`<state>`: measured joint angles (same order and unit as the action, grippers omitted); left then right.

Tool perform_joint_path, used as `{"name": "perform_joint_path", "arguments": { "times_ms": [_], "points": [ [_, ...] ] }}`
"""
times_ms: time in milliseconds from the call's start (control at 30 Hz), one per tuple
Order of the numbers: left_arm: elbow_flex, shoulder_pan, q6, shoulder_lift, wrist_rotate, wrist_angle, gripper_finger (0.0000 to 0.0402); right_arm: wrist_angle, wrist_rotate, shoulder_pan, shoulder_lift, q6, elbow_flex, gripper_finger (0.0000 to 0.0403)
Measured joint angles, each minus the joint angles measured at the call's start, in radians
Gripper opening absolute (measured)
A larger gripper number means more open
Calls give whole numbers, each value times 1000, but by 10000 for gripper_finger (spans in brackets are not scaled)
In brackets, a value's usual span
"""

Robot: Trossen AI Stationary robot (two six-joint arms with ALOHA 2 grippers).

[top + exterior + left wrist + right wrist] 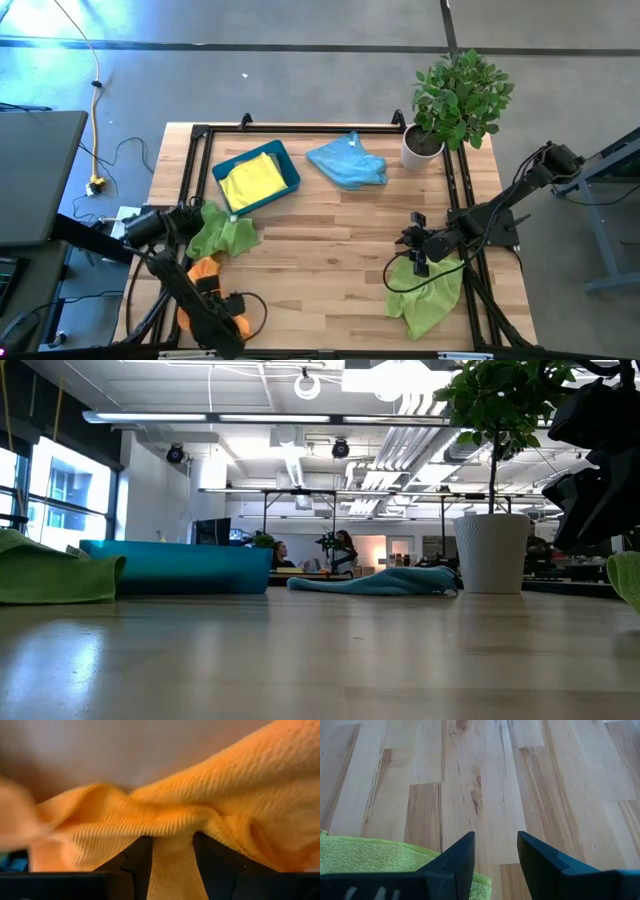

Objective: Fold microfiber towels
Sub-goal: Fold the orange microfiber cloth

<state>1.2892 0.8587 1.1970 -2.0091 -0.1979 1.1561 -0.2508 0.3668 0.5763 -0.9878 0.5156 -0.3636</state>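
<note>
At the table's near left corner, the left gripper (pixel 172 855) is seen lowered onto a rumpled orange towel (pixel 200 815), a fold pinched between its jaws. Farther right, the right gripper (pixel 496 852) is held above bare wood, jaws parted and empty, beside a crumpled lime towel (pixel 428 292).

teal tray (pixel 290 168), potted plant (pixel 455 100) (white pot), table (pixel 330 260)

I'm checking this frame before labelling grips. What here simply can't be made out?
- Orange towel: high view, the left arm covers most of it.
- Left gripper: left wrist view, cloth lies between its fingers, but whether they pinch it is unclear.
- Lime towel: the right gripper overlaps its edge.
- Yellow towel: low view, the tray wall hides it.
</note>
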Motion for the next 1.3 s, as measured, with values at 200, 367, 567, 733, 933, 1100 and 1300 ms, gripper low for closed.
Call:
{"name": "perform_joint_path", "arguments": {
  "times_ms": [200, 367, 567, 733, 933, 1100, 1300],
  "points": [
    [5, -56, -168, -9, -1, -173, 133, 0, 0, 0, 0, 0, 0, 139],
    [8, -142, -302, -9, 79, -217, 133, 0, 0, 0, 0, 0, 0, 139],
    [9, -262, -442, -8, 129, -396, 133, 0, 0, 0, 0, 0, 0, 139],
    [7, -359, -527, -13, 194, -579, 133, 0, 0, 0, 0, 0, 0, 139],
    [0, -462, -684, -25, 279, -865, 133, 0, 0, 0, 0, 0, 0, 139],
    [74, -520, -824, -24, 314, -937, 133, 0, 0, 0, 0, 0, 0, 139],
    [237, -496, -1059, -20, 229, -725, 122, 0, 0, 0, 0, 0, 0, 139]
  ]
}}
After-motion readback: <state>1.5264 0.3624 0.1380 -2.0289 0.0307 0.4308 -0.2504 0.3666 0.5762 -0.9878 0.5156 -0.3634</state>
